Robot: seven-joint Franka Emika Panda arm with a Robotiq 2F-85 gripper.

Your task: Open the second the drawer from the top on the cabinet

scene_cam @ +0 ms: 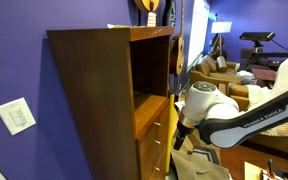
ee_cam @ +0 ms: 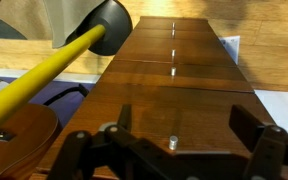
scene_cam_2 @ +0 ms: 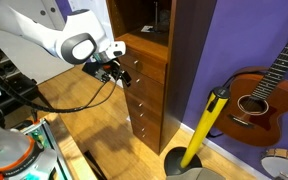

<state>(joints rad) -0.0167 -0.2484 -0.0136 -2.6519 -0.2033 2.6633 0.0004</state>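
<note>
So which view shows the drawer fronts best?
The wrist view: the drawer fronts fill it, each knob plain. In an exterior view the stack is small and angled; in an exterior view the cabinet shows mostly its side, drawers edge-on.

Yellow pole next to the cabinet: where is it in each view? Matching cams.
Exterior view: a thin upright strip just right of the drawers; the cabinet fills the left half.
Exterior view: yellow pole at lower right, tilted, between the cabinet and the guitar.
Wrist view: upper left; the pole runs diagonally, its black end beside the drawer fronts.
Shared landmark: the drawer stack, in all three.
</note>
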